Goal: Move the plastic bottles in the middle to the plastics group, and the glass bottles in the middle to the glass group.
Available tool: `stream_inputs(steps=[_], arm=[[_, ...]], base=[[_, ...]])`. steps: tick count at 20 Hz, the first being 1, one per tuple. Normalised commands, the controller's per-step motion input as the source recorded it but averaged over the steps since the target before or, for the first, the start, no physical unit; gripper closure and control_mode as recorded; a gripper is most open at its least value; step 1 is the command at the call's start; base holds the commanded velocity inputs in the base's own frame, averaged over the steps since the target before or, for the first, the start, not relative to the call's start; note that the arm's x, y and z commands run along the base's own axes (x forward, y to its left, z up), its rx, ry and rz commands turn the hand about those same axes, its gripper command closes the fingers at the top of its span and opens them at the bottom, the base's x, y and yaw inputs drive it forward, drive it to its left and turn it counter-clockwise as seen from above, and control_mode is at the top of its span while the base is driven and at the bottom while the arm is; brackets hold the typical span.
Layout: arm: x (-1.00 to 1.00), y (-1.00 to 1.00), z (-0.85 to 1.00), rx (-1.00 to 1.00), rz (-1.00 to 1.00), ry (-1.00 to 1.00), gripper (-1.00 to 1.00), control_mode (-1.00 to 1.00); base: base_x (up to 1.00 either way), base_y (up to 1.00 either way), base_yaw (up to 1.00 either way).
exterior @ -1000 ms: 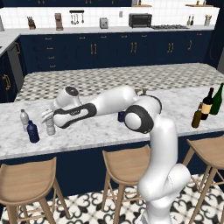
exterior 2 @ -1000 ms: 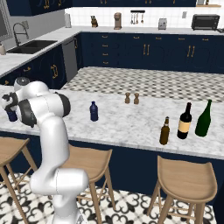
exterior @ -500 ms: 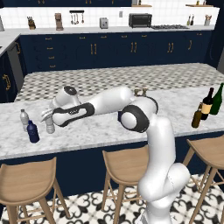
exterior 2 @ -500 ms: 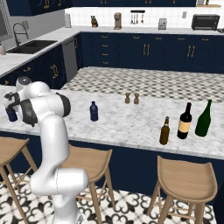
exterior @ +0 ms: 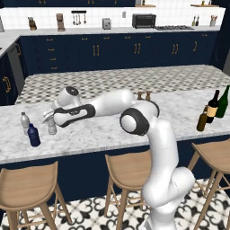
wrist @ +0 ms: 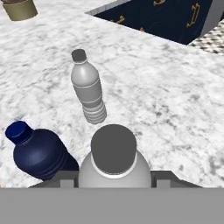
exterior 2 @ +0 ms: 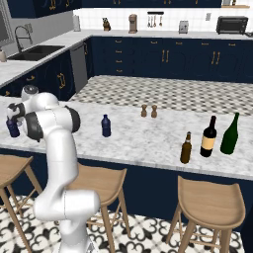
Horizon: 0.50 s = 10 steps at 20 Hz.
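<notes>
Left base view shows the white arm stretched low across the marble bench (exterior: pixel 99 134) toward its left end, where the hand (exterior: pixel 50 117) closes around a clear greyish bottle (exterior: pixel 52 127) that stands upright on the marble; the two fingertips sit on either side of the bottle's shoulder in the hand view, so the hand grips the clear bottle (wrist: pixel 114 164) just below its cap. Just beside it stand the plastics pair: a second clear bottle (exterior: pixel 24 123) nearer the far left, and a dark navy bottle (exterior: pixel 33 135) closer to the bench's near edge; all three are upright, long axes vertical, caps up. In the hand view the navy one (wrist: pixel 37 151) is just beside the gripped bottle, whether touching cannot be told, while the other clear one (wrist: pixel 89 89) stands a little apart beyond them; bare marble lies open to their right up to the bench's far edge. In the right base view another navy bottle (exterior 2: pixel 105 125) stands alone in the middle of the bench with free room all round; the slim amber bottle (exterior 2: pixel 186 147) stands upright near the front edge, just beside the dark labelled wine bottle (exterior 2: pixel 208 137) and the green wine bottle (exterior 2: pixel 230 134); two small shakers (exterior 2: pixel 148 110) sit toward the far edge. Wooden stools (exterior: pixel 130 170) line the near side; dark blue cabinets and a tiled floor fill the room behind.
</notes>
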Motion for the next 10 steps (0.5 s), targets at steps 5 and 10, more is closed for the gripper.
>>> stream_inputs(steps=[5, 10], arm=[[0.0, 0.0, -0.18, 0.0, 0.0, 0.03, 1.0, -1.0], [0.0, 0.0, -0.07, 0.0, 0.0, 0.03, 1.0, -1.0]], base=[[0.0, 0.0, 0.0], [0.0, 0.0, 0.0]])
